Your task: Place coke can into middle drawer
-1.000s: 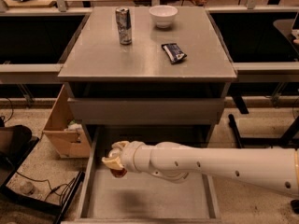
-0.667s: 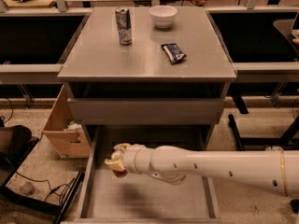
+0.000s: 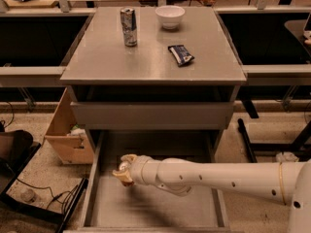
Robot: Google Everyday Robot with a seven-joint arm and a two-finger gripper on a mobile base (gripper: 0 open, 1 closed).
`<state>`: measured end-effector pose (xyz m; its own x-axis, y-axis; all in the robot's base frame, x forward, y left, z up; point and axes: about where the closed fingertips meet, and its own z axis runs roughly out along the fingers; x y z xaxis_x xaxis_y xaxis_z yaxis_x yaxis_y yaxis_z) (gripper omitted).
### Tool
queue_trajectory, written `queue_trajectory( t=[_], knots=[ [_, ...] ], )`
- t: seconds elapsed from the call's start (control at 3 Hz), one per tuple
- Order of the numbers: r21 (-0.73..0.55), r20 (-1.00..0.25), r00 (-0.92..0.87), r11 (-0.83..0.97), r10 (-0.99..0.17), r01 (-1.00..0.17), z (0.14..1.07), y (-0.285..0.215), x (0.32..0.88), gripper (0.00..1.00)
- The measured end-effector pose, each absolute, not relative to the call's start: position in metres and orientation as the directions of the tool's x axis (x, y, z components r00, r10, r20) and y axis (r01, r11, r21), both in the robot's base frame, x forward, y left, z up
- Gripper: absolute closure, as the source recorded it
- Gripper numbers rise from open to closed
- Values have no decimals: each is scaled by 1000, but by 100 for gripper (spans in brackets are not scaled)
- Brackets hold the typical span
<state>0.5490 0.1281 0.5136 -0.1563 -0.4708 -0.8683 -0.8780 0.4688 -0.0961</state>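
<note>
Above middle drawer (image 3: 160, 210) floor, gripper (image 3: 122, 173) near left wall

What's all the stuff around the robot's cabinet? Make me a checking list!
Surface: flat grey cabinet top, closed grey drawer front below.
Job's things: wide shallow grey drawer pulled open; red coke can not clearly seen.
Clutter: slim silver-and-blue can, white bowl, dark snack packet, all on top.
Grippers: gripper above the open drawer's left part.
Cables: black cables on floor, left.
Surroundings: brown cardboard box left of cabinet.
</note>
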Motion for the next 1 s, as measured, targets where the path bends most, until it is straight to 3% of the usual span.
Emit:
queue_trajectory(
  t=[1.0],
  knots=[
    [-55, -854, -183, 434, -487, -899, 463, 146, 533, 100]
  ],
)
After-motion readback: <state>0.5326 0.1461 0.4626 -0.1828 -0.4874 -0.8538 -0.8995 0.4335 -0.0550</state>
